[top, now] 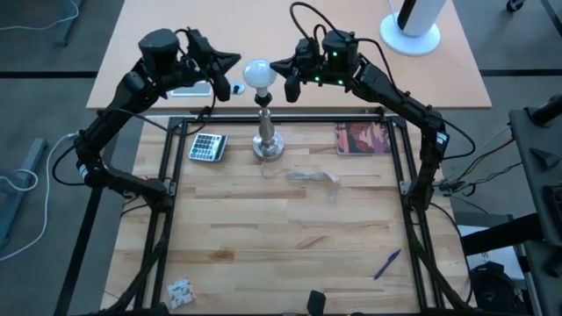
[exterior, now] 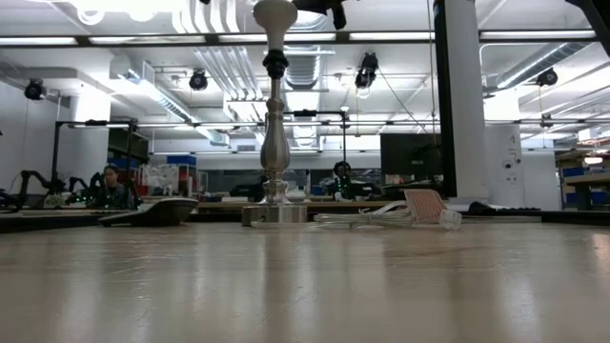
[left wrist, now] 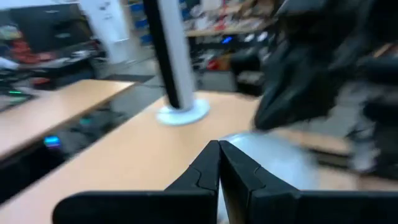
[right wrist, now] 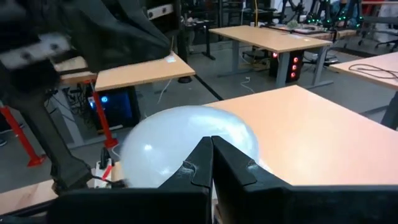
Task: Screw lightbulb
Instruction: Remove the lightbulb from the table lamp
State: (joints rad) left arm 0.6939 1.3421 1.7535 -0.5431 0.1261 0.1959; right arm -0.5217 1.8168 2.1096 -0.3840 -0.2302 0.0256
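Flanking: lightbulb [top: 257,74] upright on its stand [top: 267,140], between both pincers.
Left pincer [top: 235,61]: together, empty.
Right pincer [top: 276,66]: together, empty, nearer the bulb.

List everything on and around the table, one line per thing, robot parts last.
lightbulb: one, white frosted, on top of the stand, between the two grippers
stand: one, silver with a black socket top, upright at the far middle of the table
calculator: one, grey with dark keys, left of the stand
cable: one, pale coil, lying right of the stand base
booklet: one, reddish cover, flat at the far right
pen: one, blue, near right of the table
small patterned card: one, white and dark, near left corner
white cylinder: one, on a round base, on the desk beyond
left gripper: one, dark, shut, tips by the bulb's left side
right gripper: one, dark, shut, tips by the bulb's right side
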